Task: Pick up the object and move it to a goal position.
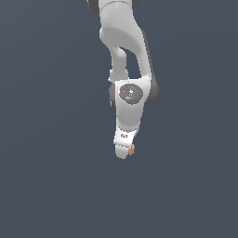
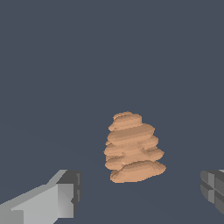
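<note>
The white gripper [image 1: 124, 151] hangs low over the bench [image 1: 46, 176], jaws spread wide, with the orange-tan object [image 2: 133, 148] between them, untouched by either finger [image 2: 65, 194].

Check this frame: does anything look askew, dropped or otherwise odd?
Nothing stands out. The orange blob sits intact between the fingers of the open gripper, touching neither in the wrist view. In the exterior view the gripper hides most of it; only an orange sliver shows at the tip.
</note>
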Tool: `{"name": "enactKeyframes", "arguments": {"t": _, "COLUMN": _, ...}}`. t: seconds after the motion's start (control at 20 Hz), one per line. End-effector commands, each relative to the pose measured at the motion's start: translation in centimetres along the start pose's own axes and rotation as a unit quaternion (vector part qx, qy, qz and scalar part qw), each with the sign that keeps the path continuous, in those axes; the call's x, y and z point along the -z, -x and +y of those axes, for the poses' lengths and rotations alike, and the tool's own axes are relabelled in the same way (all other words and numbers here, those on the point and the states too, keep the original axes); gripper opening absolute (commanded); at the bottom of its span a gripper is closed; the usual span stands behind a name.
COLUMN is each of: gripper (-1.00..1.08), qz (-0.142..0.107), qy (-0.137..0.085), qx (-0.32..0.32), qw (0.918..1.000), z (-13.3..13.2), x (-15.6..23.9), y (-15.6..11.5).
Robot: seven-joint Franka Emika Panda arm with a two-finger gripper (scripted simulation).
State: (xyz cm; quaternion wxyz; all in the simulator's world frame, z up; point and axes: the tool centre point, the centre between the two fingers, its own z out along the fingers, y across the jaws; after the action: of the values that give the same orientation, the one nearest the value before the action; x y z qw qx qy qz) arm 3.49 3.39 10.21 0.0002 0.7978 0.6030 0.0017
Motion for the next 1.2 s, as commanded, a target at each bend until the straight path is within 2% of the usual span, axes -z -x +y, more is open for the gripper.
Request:
{"name": "enactKeyframes", "arguments": {"t": 0.0, "gripper": 1.00, "qz": 0.000, "qy": 0.000, "qx": 0.031, "qw": 0.9995, "z": 0.1, "x": -0.4, "y": -0.1}}
{"name": "enactKeyframes", "arguments": {"t": 0.5, "gripper": 1.00, "qz": -0.001, "qy": -0.001, "qx": 0.099, "qw": 0.9951, "z": 0.3, "x": -1.3, "y": -0.4}}
{"name": "enactKeyframes", "arguments": {"t": 0.85, "gripper": 1.00, "qz": -0.001, "qy": -0.001, "qx": 0.103, "qw": 0.9947, "z": 0.3, "x": -1.5, "y": -0.4}}
{"name": "enactKeyframes", "arguments": {"t": 1.15, "gripper": 1.00, "qz": -0.001, "qy": -0.001, "qx": 0.104, "qw": 0.9945, "z": 0.2, "x": -3.8, "y": -0.4}}
